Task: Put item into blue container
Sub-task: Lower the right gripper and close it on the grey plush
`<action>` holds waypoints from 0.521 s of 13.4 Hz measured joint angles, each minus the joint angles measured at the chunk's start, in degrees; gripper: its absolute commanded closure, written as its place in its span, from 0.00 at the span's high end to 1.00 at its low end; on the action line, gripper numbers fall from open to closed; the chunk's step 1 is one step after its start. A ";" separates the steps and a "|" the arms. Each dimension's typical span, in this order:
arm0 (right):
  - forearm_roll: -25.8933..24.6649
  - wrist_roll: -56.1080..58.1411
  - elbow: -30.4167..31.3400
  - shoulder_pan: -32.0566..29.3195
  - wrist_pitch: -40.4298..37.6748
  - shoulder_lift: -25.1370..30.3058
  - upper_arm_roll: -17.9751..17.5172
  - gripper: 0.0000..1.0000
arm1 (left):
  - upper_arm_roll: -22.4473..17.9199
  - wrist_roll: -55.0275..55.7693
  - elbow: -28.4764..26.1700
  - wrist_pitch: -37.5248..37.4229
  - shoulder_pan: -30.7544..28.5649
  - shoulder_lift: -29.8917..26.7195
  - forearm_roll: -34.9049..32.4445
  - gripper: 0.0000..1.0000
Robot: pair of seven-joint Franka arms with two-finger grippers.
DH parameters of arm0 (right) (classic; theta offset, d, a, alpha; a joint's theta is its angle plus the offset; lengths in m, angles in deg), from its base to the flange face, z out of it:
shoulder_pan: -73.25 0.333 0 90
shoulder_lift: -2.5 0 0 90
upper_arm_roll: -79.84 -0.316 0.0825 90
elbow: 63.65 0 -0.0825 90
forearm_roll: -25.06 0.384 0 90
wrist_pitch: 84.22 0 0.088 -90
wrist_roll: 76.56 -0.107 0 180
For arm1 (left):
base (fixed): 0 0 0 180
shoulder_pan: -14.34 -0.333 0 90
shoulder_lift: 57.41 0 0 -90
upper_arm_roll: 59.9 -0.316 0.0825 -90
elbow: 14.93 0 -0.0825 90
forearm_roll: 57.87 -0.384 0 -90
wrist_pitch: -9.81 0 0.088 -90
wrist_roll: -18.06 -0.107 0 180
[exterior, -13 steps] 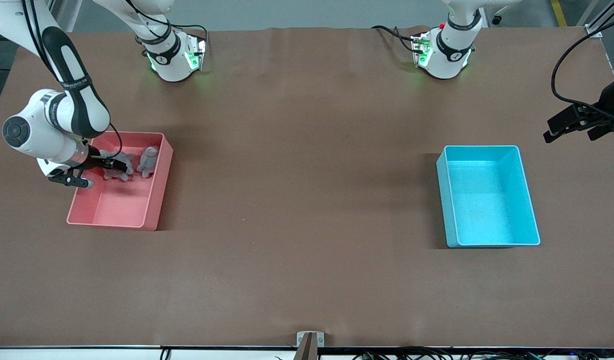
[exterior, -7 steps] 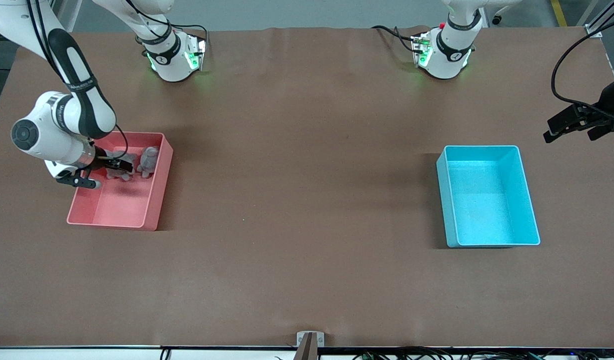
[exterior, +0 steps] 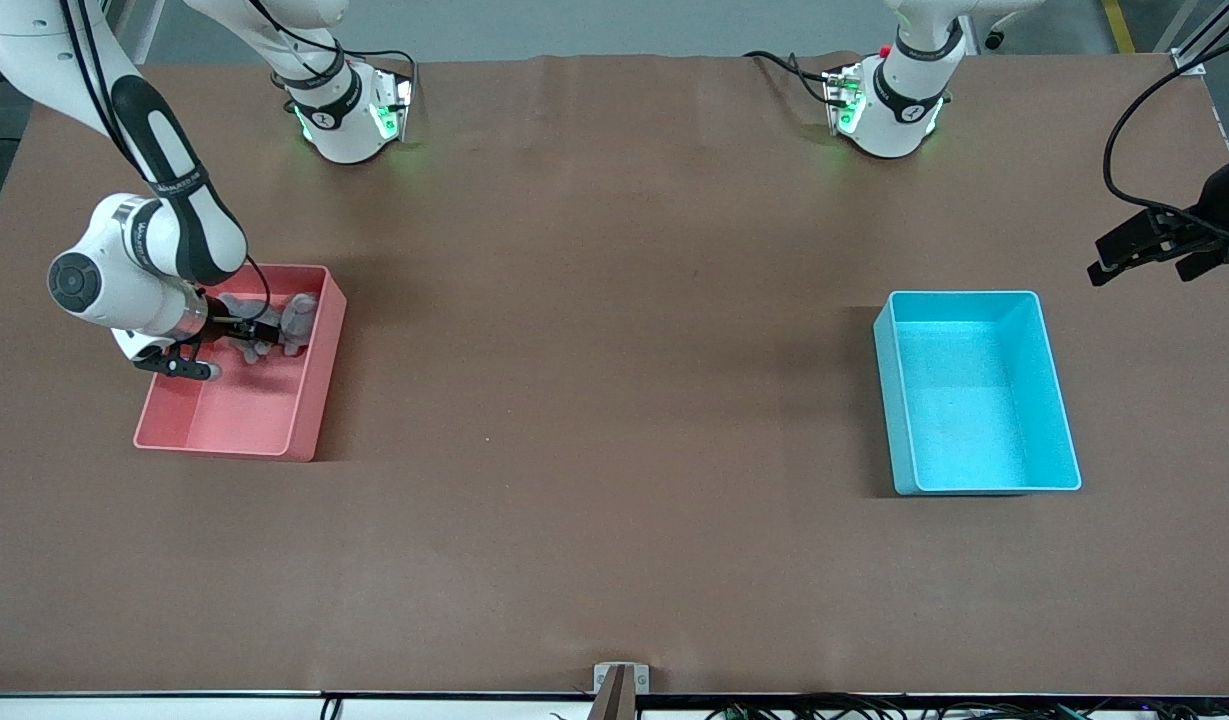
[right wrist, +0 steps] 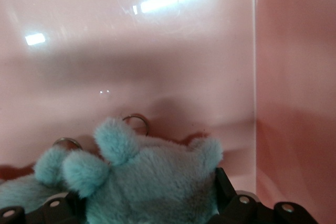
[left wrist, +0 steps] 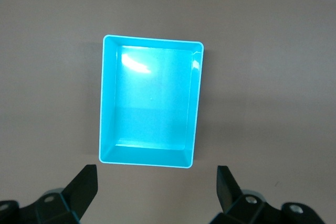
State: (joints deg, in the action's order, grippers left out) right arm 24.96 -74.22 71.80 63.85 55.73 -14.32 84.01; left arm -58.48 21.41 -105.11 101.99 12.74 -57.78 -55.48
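The blue container (exterior: pixel 959 420) stands empty near the left arm's end of the table; the left wrist view shows it (left wrist: pixel 149 103) from above. My right gripper (exterior: pixel 246 332) is inside the pink bin (exterior: pixel 239 415), open around a grey-teal plush toy (exterior: pixel 242 312). That plush toy (right wrist: pixel 152 182) fills the space between the fingers (right wrist: pixel 227 192) in the right wrist view. A second grey plush toy (exterior: pixel 298 318) lies right beside it in the pink bin. My left gripper (exterior: pixel 1144 250) waits open in the air beside the blue container, its fingers (left wrist: pixel 84 187) wide apart with nothing between them.
The pink bin's wall (right wrist: pixel 294 103) rises close by the toy between the right gripper's open fingers. Both arm bases (exterior: pixel 349 110) (exterior: pixel 889 105) stand along the table's edge farthest from the front camera. Brown table (exterior: pixel 614 400) lies between the two bins.
The right arm's wrist has shifted toward the left arm's end of the table, and the plush toy between the right gripper's fingers has moved with it, closer to the second toy. The left arm has not moved.
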 measured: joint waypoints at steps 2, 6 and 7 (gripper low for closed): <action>0.02 -0.09 -0.02 -0.02 -1.35 0.00 0.05 0.87 | 0.00 0.00 0.00 0.00 0.00 0.02 0.00 1.00; 0.03 -0.39 -0.20 -0.02 -2.93 0.02 0.05 0.22 | -0.01 0.00 0.00 0.00 -0.03 0.04 0.00 1.00; 0.03 -0.41 -0.38 -0.02 -3.37 0.04 0.06 0.13 | -0.01 0.00 0.00 0.00 -0.03 0.06 0.00 1.00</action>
State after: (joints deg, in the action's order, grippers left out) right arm 24.99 -74.63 71.42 63.83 52.36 -14.28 84.07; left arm -58.49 21.41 -105.11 101.99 12.71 -57.73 -55.48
